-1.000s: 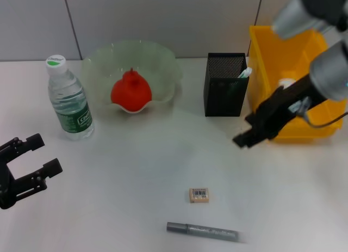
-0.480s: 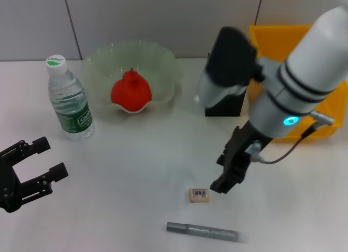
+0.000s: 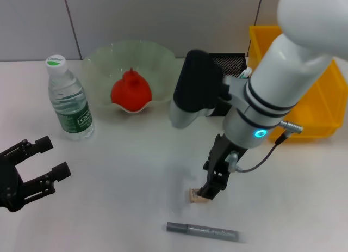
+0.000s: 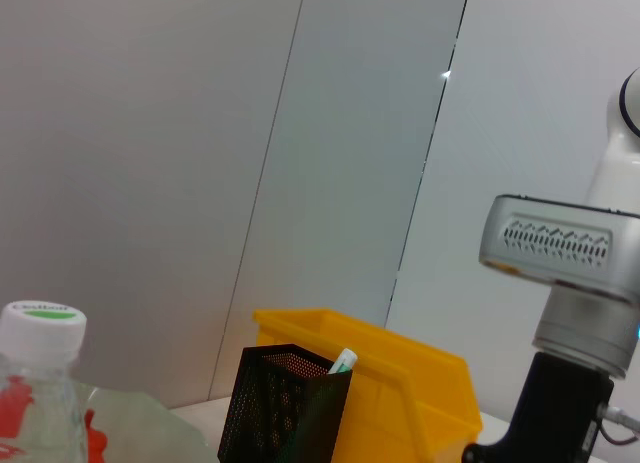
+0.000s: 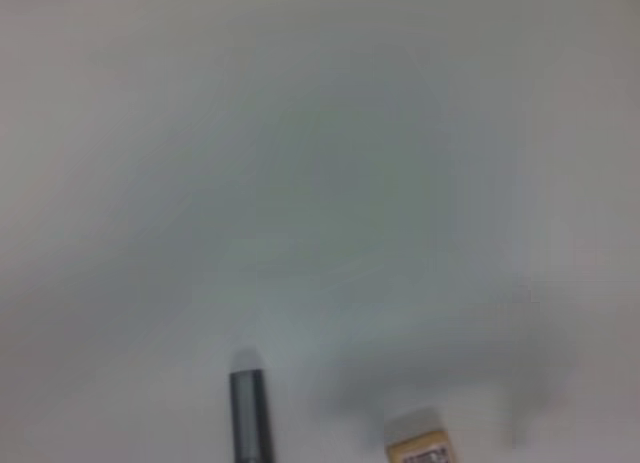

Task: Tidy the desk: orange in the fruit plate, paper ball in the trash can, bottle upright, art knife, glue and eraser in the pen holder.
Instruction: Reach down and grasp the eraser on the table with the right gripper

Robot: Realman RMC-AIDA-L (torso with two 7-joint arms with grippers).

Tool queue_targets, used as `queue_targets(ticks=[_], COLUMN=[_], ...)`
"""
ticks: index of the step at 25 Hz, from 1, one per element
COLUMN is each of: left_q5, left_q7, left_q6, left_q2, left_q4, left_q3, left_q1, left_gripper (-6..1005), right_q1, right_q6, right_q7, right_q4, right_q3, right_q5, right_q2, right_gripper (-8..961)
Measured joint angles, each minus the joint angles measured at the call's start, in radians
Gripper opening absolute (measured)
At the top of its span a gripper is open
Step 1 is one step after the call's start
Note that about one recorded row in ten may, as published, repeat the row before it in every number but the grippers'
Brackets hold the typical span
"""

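Right gripper (image 3: 209,191) down at the desk (image 3: 136,170), tips right over the eraser (image 3: 194,196), partly covering it. Jaws part open, but cannot tell if touching the eraser yet. Right wrist view gives eraser (image 5: 422,439) at frame edge with art knife (image 5: 251,415) beside it, no fingers shown.

Relative to the right gripper: eraser directly under the tips; art knife (image 3: 202,231) just nearer the robot, lying flat and apart from the eraser; black mesh pen holder (image 3: 231,72) well beyond, behind the forearm, with a glue stick (image 3: 246,73) already poking out; yellow trash can (image 3: 321,108) beyond and to the right. Paper ball not visible, likely in the can but cannot confirm.

Orange (image 3: 130,90) sits in the green fruit plate (image 3: 161,61), water bottle (image 3: 68,100) upright beside it, both far left of the working tool. Left gripper (image 3: 38,167) parked above the desk at left, jaws wide, holding nothing.

Judged step: picking the eraser. Remaining after that: art knife.

To do well: centre tips on the eraser's short sides, straddle before closing, descend until nearly grazing the desk since the eraser is low and flat. Close gently, avoid pushing it toward the knife. Lift straight up, then clear the holder rim and the protruding glue before releasing.
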Motion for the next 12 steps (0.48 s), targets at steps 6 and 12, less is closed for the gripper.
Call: queue_targets(ticks=[6,12], left_q5=[0.000,0.000], left_q7=[0.001,0.024], left_q6=[-0.002,0.001], left_q2=[-0.003,-0.005], left_q4=[0.000,0.000], left_q3=[0.001,0.008], left_q1=[-0.001,-0.002], left_gripper=[815,815], right_q1=[0.019,0.027], right_q6=[0.032,0.064], right_q7=[0.020,0.027], right_q4=[0.029,0.054], right_q3=[-0.084,-0.122], right_q5=[0.021,0.044], right_q2=[0.001,0.001], right_gripper=[603,602])
